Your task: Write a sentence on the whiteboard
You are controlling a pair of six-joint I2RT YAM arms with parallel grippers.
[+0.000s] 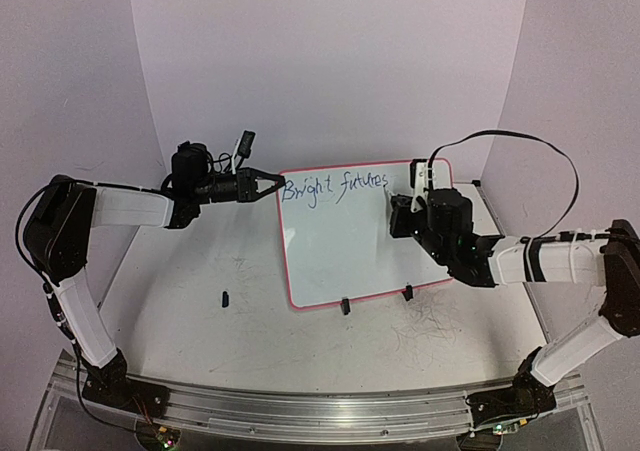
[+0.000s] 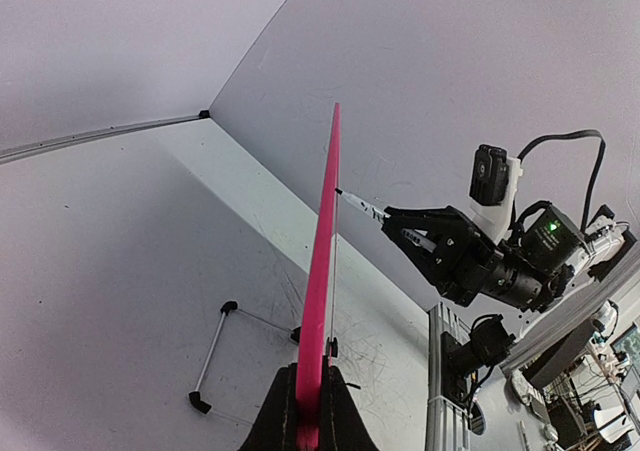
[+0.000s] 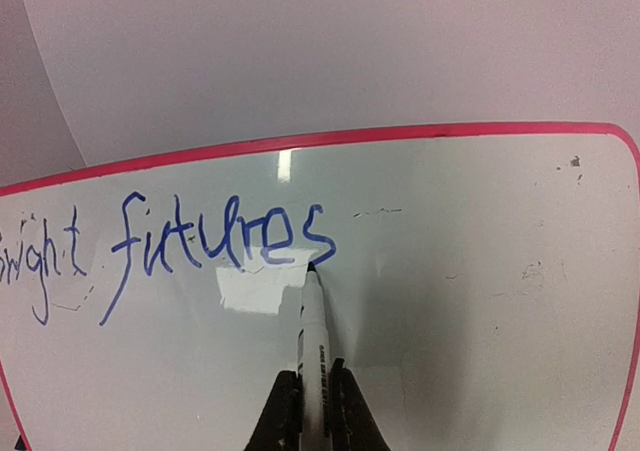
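The sentence (image 3: 200,241) runs in blue along the far edge of the whiteboard (image 3: 480,321) and reads "Bright futures". The marker (image 3: 314,341) has its tip on the tail of the last "s". Two words are down, which I judge to be roughly half a sentence. Bare board lies to the right of the writing and nearer than it, so there is room for more.

The whiteboard sits mid-table, propped on two black feet (image 1: 345,306) at its near edge. The right gripper (image 3: 312,391) is clenched on the marker's barrel. The left gripper (image 1: 268,184) pinches the board's far-left rim, apparently steadying it.

The right wrist view makes the letters most legible and shows the tip touching, though "Bright" is cut off at its left. The top view shows both words, both arms and the board's place on the table (image 1: 200,261). The left wrist view sees the board edge-on as a pink strip between its fingers. It also shows a thin wire leg (image 2: 215,356) on the table beside that edge, which the other views do not show.
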